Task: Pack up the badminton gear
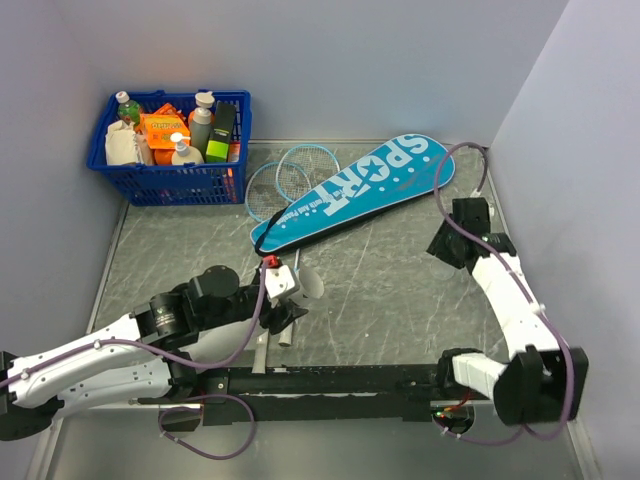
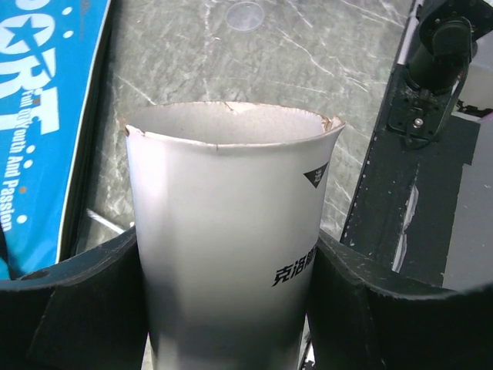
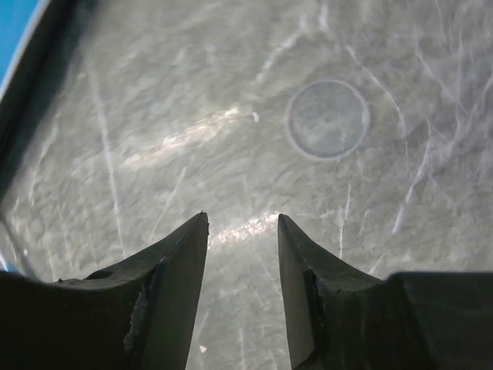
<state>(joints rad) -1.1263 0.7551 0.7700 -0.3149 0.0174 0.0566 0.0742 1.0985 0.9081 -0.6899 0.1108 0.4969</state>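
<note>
The teal "SPORT" bag (image 1: pixel 355 185) lies diagonally across the table, over two light-blue rackets whose heads (image 1: pixel 300 170) stick out at its far-left side. Their grey-white handles (image 1: pixel 285 335) show under my left gripper. My left gripper (image 1: pixel 288 298) is shut on a white container (image 1: pixel 308 284). In the left wrist view the container (image 2: pixel 227 231) fills the gap between the fingers, with the bag (image 2: pixel 38 116) at the left. My right gripper (image 1: pixel 450 245) is open and empty beside the bag's wide end. In the right wrist view it (image 3: pixel 243 223) hangs over bare table.
A blue basket (image 1: pixel 130 180) of bottles and packets stands at the back left. Grey walls close in the table at the back, left and right. A black rail (image 1: pixel 340 380) runs along the near edge between the arm bases.
</note>
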